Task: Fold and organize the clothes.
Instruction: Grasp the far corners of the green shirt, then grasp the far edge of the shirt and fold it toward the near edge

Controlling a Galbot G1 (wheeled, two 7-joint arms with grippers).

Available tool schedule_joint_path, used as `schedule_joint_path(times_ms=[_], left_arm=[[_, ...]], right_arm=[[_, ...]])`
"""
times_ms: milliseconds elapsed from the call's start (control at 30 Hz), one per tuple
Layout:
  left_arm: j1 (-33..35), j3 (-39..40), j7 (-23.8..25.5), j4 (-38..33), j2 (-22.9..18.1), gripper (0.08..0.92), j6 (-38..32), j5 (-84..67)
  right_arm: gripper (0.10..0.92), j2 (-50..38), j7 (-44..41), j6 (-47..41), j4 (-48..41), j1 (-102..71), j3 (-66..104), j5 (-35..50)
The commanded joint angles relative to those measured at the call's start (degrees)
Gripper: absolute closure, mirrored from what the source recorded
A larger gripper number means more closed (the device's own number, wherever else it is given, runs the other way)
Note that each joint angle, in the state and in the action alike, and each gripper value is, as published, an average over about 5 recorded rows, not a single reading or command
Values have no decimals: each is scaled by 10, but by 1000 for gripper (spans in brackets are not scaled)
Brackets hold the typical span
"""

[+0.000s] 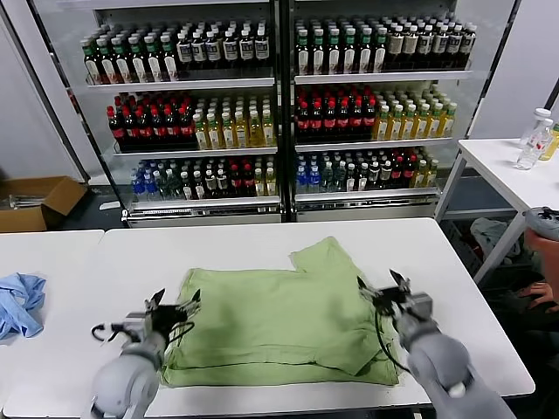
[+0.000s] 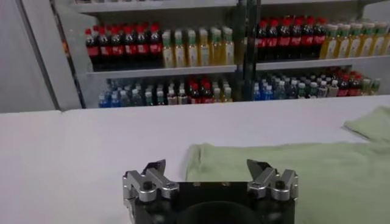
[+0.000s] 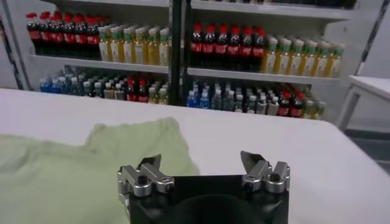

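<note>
A pale green shirt (image 1: 279, 319) lies flat on the white table (image 1: 253, 240), plain side up, one sleeve pointing to the far right. My left gripper (image 1: 175, 305) is open and empty, just above the shirt's left edge near its far left corner. My right gripper (image 1: 383, 286) is open and empty, over the shirt's right edge. In the left wrist view the shirt (image 2: 292, 176) lies ahead of the open left gripper (image 2: 207, 167). In the right wrist view the shirt (image 3: 73, 164) lies ahead of the open right gripper (image 3: 201, 161).
A blue cloth (image 1: 19, 301) lies on the table's left end. Drink coolers (image 1: 279, 96) full of bottles stand behind the table. A second white table (image 1: 515, 166) with bottles stands at the right. A cardboard box (image 1: 31, 202) sits on the floor at left.
</note>
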Motion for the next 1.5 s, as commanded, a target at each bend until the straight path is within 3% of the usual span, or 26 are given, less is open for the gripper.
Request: schedule_joint_path(times_ms=[33,400,567,900,1200,1400,1500], left_arm=[[-183,62,-2,204,-2,178,11,-13],[-187,78,-3,222,-10,177,16,-12],[-170,75,-5,209,-10,199,16,-21],[-129,76,1,165,-16,476,-1,-26],[-93,55,9,91,-3,736,-45,-91],[-55,35,12,28,5,891,-58,-123],[-35,23,17,0,12,914,-57,-132]], right_arm=[[203,75,-2,-7,-270,238,-100,16],[207,139,-29,-5,-394,270,-122,16],[306,137,-29,-15,-403,260,-124,19],[592,110,-30,-17,-332,197,-147,28],[852,67,-12,58,-181,138,-119,41],[912,28,-3,76,-67,93,-83,62],[912,8,-2,76,-14,65,-61,62]])
